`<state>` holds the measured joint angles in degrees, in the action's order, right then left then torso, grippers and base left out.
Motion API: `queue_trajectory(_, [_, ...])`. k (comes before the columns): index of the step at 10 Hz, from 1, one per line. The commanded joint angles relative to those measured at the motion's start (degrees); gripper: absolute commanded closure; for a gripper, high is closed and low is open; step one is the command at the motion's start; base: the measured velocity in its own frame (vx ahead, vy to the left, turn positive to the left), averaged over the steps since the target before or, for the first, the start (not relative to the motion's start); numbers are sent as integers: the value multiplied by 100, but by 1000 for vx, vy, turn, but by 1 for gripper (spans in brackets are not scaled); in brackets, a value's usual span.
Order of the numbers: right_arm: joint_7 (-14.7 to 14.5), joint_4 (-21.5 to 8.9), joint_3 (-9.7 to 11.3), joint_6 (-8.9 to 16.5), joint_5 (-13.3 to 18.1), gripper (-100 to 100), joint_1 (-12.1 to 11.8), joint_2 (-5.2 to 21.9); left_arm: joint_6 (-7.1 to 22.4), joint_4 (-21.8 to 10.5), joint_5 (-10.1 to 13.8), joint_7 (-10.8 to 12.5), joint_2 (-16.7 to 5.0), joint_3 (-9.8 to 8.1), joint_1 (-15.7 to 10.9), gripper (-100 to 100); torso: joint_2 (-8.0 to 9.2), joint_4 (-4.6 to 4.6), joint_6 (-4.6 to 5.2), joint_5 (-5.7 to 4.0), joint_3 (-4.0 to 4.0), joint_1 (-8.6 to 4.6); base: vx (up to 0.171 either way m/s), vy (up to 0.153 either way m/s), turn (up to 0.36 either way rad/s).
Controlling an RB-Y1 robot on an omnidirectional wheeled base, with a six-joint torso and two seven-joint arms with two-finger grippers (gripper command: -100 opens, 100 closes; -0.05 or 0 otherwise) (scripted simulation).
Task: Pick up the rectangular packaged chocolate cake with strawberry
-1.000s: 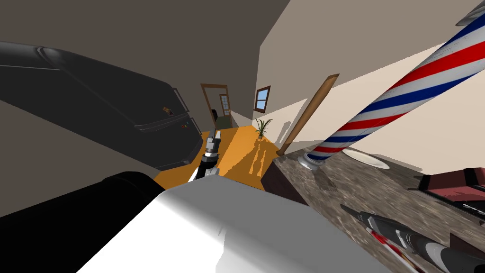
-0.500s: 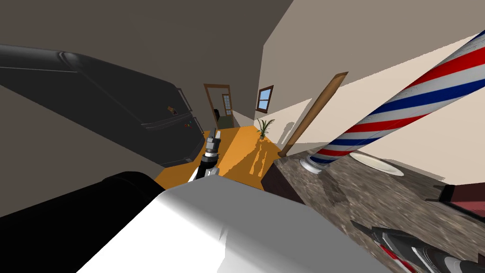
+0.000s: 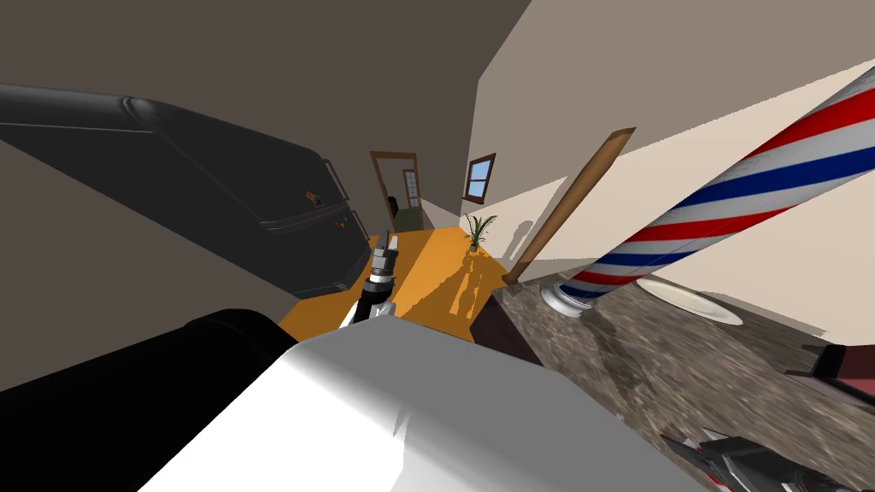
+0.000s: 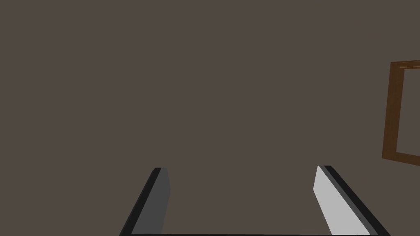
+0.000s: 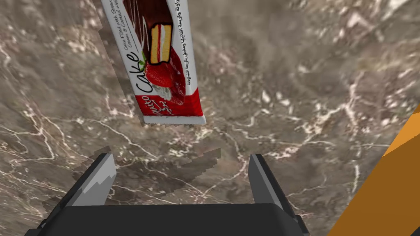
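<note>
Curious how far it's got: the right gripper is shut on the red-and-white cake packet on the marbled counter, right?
Not shut: the right wrist view shows the right gripper open, the cake packet lying on the counter beyond its fingertips.

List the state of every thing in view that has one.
cake package, lying on the marble counter ahead of the right jaws, not gripped.
right gripper, jaws open, empty.
left gripper, jaws open, empty.
refrigerator, doors shut.
barber pole, standing on the counter.
plate, on the counter, nothing on it.
</note>
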<state>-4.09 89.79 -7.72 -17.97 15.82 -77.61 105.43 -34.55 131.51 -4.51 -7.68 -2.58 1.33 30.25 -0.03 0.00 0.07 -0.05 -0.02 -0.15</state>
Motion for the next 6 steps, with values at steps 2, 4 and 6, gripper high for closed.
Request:
queue_trajectory(2, [-23, -7, -224, -88, 89, -100, -357, 145, 0, 0, 0, 0, 0, 0, 0, 0, 1, 1, 1, 0, 1, 4, 8, -25, 11])
queue_trajectory(4, [-237, -196, -78, -365, 127, -100, -608, 481, 0, 0, 0, 0, 0, 0, 0, 0, 2, 1, 1, 2, 2, 11, 8, -28, 35])
queue_trajectory(6, [-606, -196, -78, -365, -619, -100, -608, 481, 0, 0, 0, 0, 0, 0, 0, 0, 2, 1, 2, 0, 2, 4, 7, -30, 5])
